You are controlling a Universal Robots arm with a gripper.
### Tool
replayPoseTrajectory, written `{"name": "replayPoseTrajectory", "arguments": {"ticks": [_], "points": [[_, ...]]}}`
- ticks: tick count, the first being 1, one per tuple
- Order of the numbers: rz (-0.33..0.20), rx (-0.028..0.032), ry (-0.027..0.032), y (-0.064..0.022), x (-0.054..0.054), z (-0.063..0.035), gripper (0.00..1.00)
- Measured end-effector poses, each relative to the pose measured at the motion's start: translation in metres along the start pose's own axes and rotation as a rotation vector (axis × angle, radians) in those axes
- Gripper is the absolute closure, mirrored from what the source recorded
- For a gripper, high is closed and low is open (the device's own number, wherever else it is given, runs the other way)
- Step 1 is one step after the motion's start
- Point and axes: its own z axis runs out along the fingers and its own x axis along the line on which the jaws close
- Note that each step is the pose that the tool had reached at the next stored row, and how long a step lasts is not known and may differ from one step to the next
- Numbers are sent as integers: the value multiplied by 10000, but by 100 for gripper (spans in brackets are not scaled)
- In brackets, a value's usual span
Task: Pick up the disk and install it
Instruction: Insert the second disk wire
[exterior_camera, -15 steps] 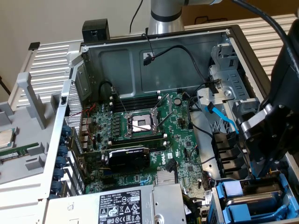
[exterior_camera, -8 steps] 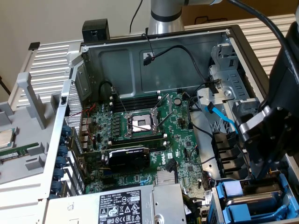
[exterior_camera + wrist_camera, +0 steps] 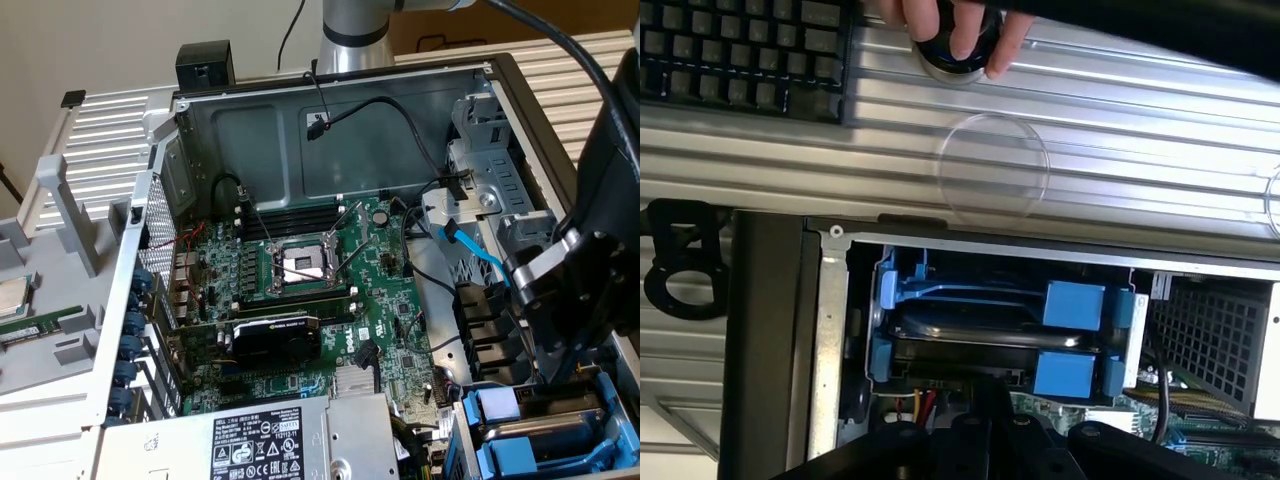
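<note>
The disk point(image 3: 970, 338) lies in the drive bay at the corner of the open computer case. I see its silver-grey edge and dark side between blue plastic rails point(image 3: 1065, 375); its label is hidden. In the exterior view the blue-railed bay point(image 3: 535, 440) is at the lower right. My gripper point(image 3: 985, 425) is a dark mass right over the bay, its tip close to the disk's near edge, fingers shut. Whether it touches the disk I cannot tell. In the exterior view the gripper point(image 3: 565, 300) hangs above the bay on the right.
A second blue tray point(image 3: 970, 293) sits beside the disk in the same bay. The motherboard point(image 3: 310, 290), loose cables point(image 3: 470, 250) and power supply point(image 3: 260, 440) occupy the case. Outside the case are a keyboard point(image 3: 740, 55) and a person's hand point(image 3: 960, 30) on a black knob.
</note>
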Motion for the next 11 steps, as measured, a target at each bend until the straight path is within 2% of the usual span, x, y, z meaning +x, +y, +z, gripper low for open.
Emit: {"name": "replayPoseTrajectory", "arguments": {"ticks": [11], "points": [[2, 1, 1, 1, 5, 20, 89]]}}
